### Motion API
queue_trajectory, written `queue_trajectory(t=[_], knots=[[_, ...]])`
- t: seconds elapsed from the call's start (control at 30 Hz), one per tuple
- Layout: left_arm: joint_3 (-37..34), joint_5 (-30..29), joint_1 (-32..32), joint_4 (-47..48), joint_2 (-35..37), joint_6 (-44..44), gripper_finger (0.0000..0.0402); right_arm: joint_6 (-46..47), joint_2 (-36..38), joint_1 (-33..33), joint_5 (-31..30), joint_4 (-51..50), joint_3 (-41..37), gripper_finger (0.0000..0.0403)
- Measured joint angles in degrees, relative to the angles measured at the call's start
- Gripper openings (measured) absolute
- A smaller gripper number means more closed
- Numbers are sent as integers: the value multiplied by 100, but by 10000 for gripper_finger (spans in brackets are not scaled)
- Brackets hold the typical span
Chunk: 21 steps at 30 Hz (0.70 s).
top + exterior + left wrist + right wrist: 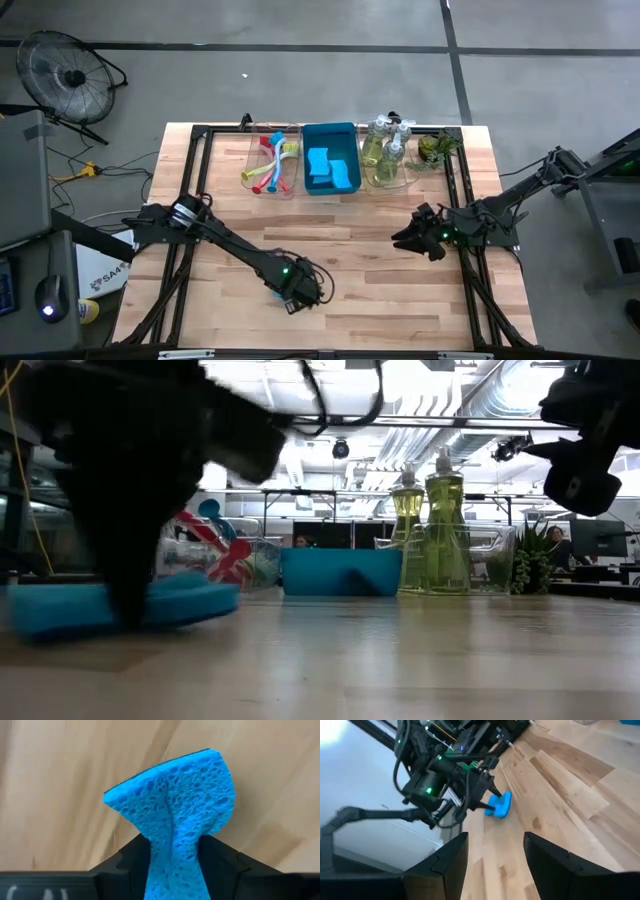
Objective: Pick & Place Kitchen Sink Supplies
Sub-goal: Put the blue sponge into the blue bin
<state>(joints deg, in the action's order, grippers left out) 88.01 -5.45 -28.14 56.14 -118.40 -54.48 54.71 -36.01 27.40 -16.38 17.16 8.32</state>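
A bright blue wavy-edged sponge (175, 790) sits low over the wooden table near its front edge, left of centre, with my left gripper (293, 291) shut on it from above. In the low view the sponge (190, 600) shows at table height behind the dark gripper. More blue sponges (332, 172) lie in the blue bin (330, 131) at the far edge. Dish brushes (272, 165) lie in a clear tray to the bin's left. Pump bottles (385, 150) of yellowish liquid stand in a clear tray to its right. My right gripper (495, 870) hovers open over the table's right side. My left gripper pinches the sponge's middle (175, 842) between its two fingers (131, 865), which point down from above. The sponge is squeezed to a narrow waist there, and its free part flares out wide beyond the fingers. Whether it is clear of the table I cannot tell.
A small green plant (437, 148) stands at the far right corner beside the bottle tray. Black frame rails (463, 190) run along the table's sides. Bare wood lies between the two grippers and the containers.
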Motion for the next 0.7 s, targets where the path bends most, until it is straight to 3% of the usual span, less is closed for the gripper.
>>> queue_trajectory(t=[0.23,0.47,0.7], knots=[[599,-763,45,350,28,838,149,552,-322,0,-124,260,0,185],[914,-853,416,321,32,1630,149,957,-1170,0,-431,973,44,185],[1217,-906,905,185,39,2496,149,983,-2197,-147,-551,975,639,185]])
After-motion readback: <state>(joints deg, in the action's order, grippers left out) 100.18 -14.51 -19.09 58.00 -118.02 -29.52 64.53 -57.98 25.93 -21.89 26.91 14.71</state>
